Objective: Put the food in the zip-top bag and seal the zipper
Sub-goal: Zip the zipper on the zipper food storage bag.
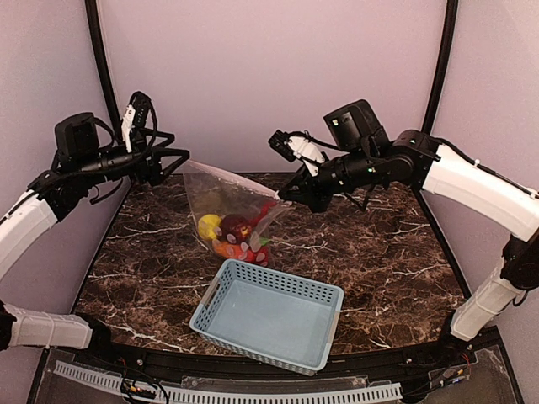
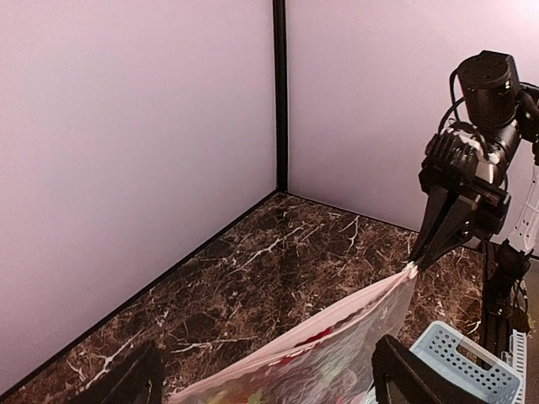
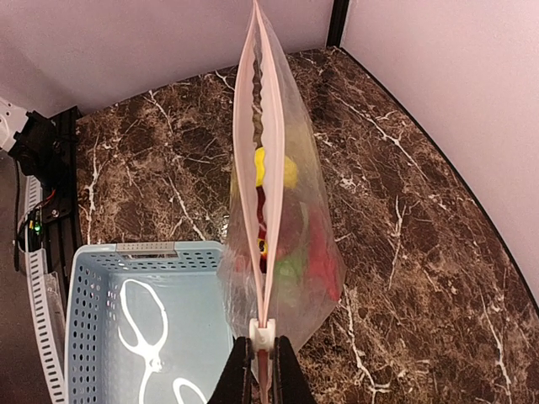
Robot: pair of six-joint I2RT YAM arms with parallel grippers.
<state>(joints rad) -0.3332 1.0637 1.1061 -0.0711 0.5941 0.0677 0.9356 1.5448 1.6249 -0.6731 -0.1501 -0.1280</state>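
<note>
One white-dotted zip-top bag (image 1: 226, 187) is held by the right arm over the marble table (image 1: 387, 252).
Yellow, dark red, orange and red food (image 1: 236, 231) is seen bunched at its bottom, just behind the light blue basket (image 1: 269, 316). Only the right wrist view shows the zipper (image 3: 255, 126) slightly parted, with the right gripper (image 3: 262, 358) pressed together on the strip just below the white slider tab (image 3: 262, 333). The left gripper (image 1: 178, 158) is shown with fingers (image 2: 402, 374) spread.

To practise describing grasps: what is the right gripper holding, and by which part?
The right gripper pinches the clear flexible plastic zip-top bag at the white slider tab ending its mouth edge.
</note>
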